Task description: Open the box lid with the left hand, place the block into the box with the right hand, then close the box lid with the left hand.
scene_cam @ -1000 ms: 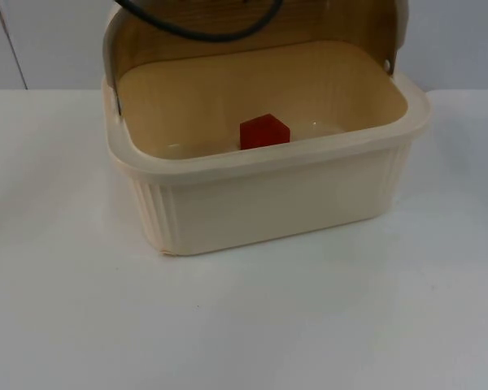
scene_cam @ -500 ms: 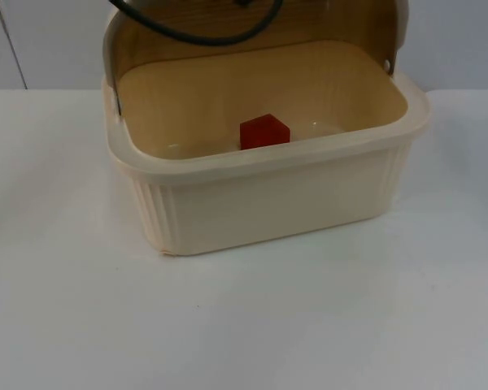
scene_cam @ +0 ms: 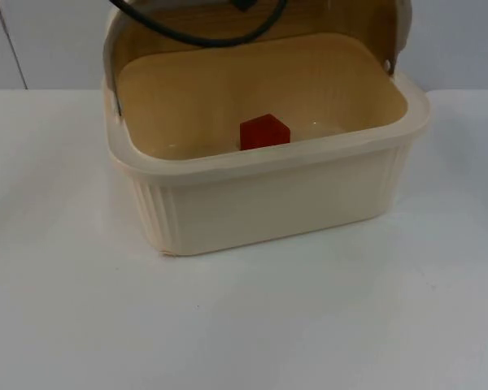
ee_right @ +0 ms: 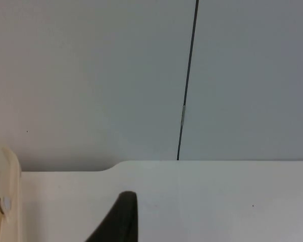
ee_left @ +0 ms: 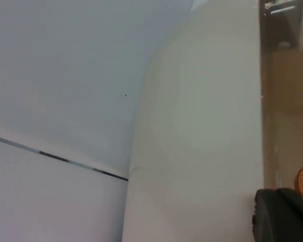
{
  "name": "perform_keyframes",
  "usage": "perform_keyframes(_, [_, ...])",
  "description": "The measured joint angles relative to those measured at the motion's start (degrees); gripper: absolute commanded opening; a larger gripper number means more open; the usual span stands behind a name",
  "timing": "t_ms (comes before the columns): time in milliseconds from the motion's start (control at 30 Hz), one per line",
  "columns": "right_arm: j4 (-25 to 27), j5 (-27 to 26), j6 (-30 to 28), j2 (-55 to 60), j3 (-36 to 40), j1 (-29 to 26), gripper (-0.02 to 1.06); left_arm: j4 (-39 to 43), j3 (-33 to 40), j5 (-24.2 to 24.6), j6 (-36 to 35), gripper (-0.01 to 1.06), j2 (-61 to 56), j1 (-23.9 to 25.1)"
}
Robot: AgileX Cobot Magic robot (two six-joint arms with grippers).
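1. The top view looks down and forward from a fixed point above the near edge of the tabletop (scene_cam: 244, 325), facing the grey partition wall (scene_cam: 49, 41) at its far edge; the cream box (scene_cam: 268, 195) stands close before it with its lid (scene_cam: 252, 20) raised.
2. The left wrist view sits very near the lid's pale outer surface (ee_left: 197, 131), looking past it to the partition wall (ee_left: 65, 60) and its dark seam.
3. The right wrist view looks low across the tabletop (ee_right: 217, 201) toward the partition wall (ee_right: 91, 75), well back from the box, whose corner (ee_right: 5, 191) just enters.
4. All three views share the box and the partition wall; the top and right wrist views also share the tabletop's far edge.
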Motion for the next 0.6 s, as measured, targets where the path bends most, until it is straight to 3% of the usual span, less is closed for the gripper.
perform_keyframes(233, [0.0, 0.2, 0.0, -2.0, 0.0, 0.0, 1.05, 4.1, 2.8, -2.3, -2.8, 0.00, -1.0, -2.7])
perform_keyframes(400, [-0.1, 0.3, 0.0, -3.3, 0.0, 0.0, 1.05, 9.3, 10.0, -8.7, -5.6, 0.00, -3.7, -5.2])
perform_keyframes(600, [-0.1, 0.4, 0.0, -4.1, 0.0, 0.0, 1.05, 17.5, 22.2, -20.0, -10.5, 0.00, -8.2, -9.1])
